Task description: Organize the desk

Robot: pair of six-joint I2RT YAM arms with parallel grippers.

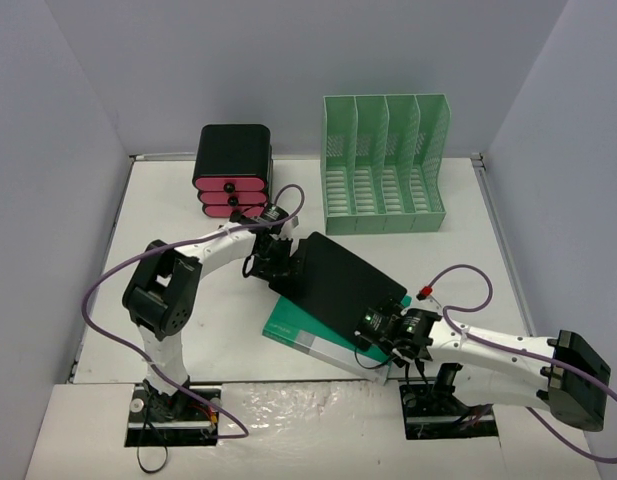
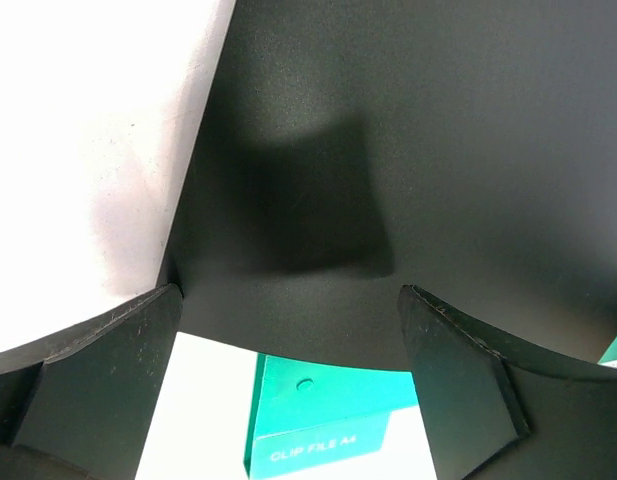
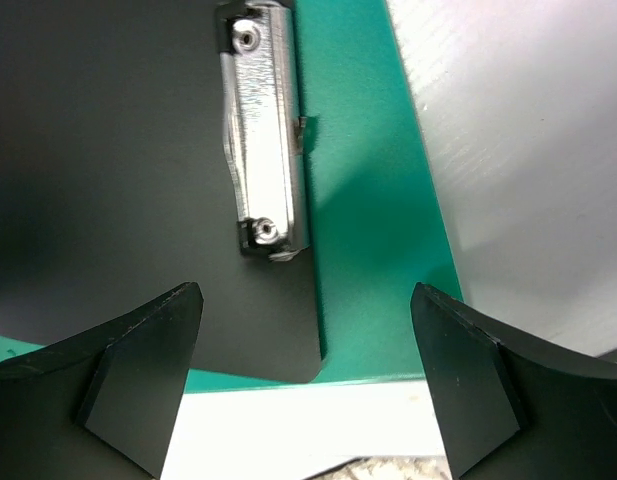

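The desk point(image 1: 188, 200) is a white tabletop between pale grey walls. A black clipboard point(image 1: 343, 280) lies at an angle on a green clip file point(image 1: 298, 330) in the middle. My left gripper point(image 1: 275, 262) is open at the clipboard's near left corner. In the left wrist view point(image 2: 288, 295) the black board point(image 2: 408, 150) fills the frame, with the green file point(image 2: 328, 410) below its edge. My right gripper point(image 1: 380, 335) is open over the near right corner. The right wrist view point(image 3: 306, 290) shows the metal clip point(image 3: 263, 130) and the green file point(image 3: 378, 220).
A black drawer unit with pink fronts point(image 1: 232, 170) stands at the back left, just behind my left arm. A pale green slotted file rack point(image 1: 385, 165) stands at the back right. Grey walls close in both sides.
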